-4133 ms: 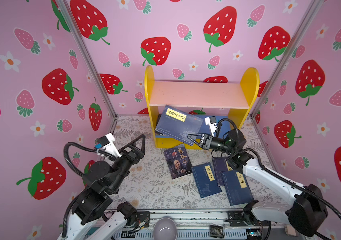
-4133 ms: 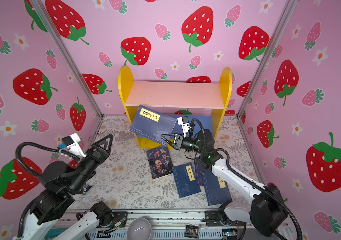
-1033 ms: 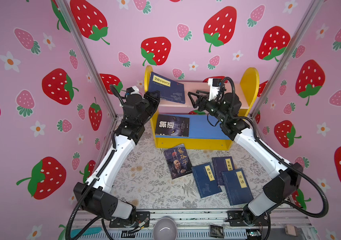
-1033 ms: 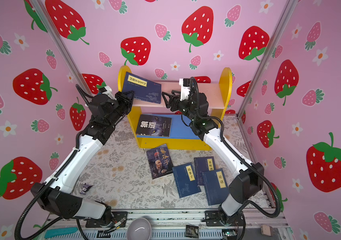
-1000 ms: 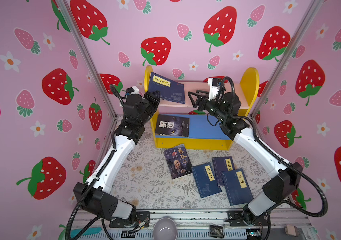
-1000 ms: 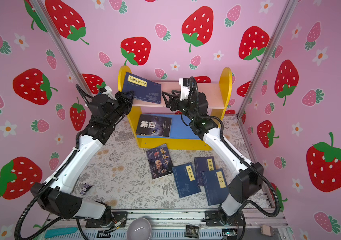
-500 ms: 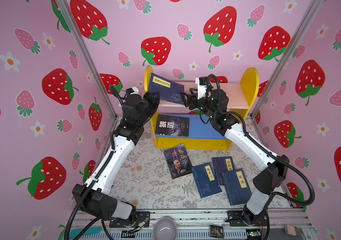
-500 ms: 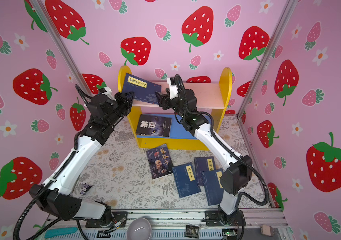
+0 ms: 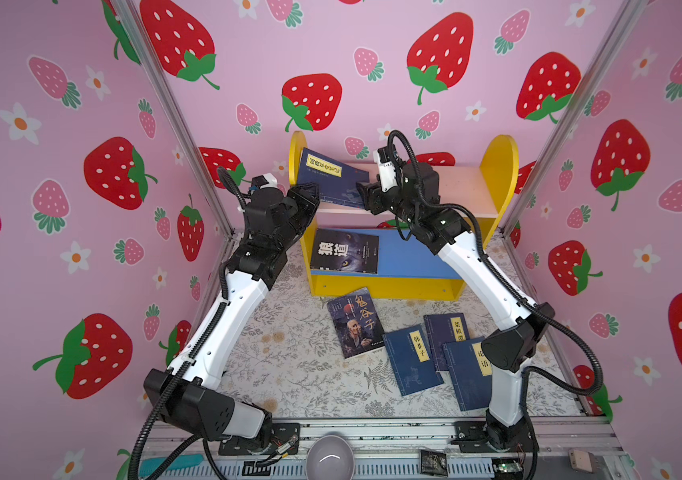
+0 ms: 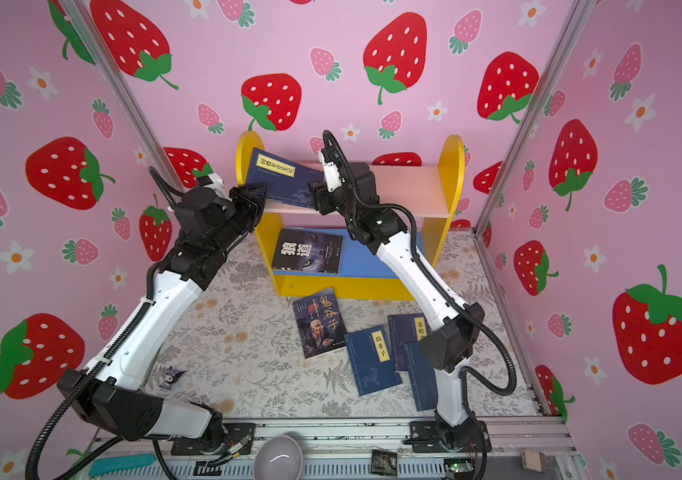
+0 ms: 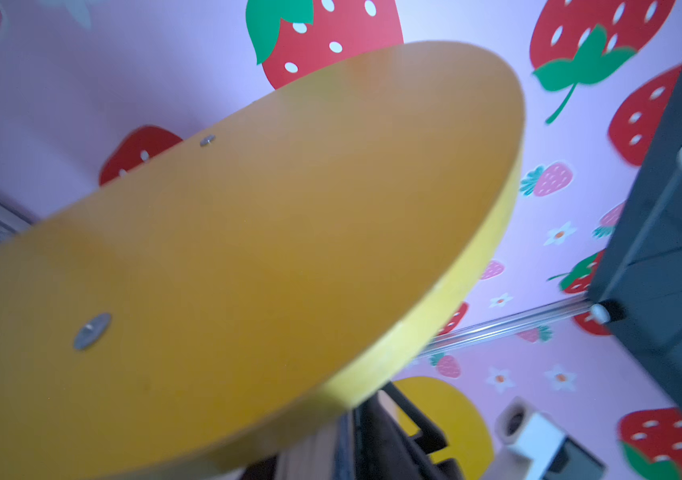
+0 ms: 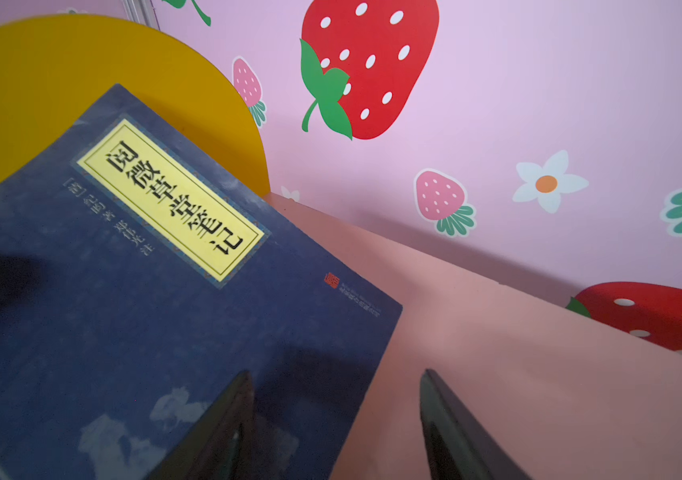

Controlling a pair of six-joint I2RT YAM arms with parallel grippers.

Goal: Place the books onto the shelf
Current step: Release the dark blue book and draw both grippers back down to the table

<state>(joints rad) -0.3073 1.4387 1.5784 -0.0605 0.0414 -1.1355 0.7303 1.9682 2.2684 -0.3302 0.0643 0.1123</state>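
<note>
Navy book leans on the shelf, on its pink upper board against a yellow side panel. The right gripper, jaws spread and apparently astride the book's edge, should help lay it flat gently. The left gripper sits by the book, but its opening cannot be told.

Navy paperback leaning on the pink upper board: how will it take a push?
Likely floppy: the thin navy paperback with yellow title label seems to bow in the right wrist view. Tilted beside the yellow round-topped side panel, it may slide or topple on the smooth pale pink upper board if nudged.
</note>
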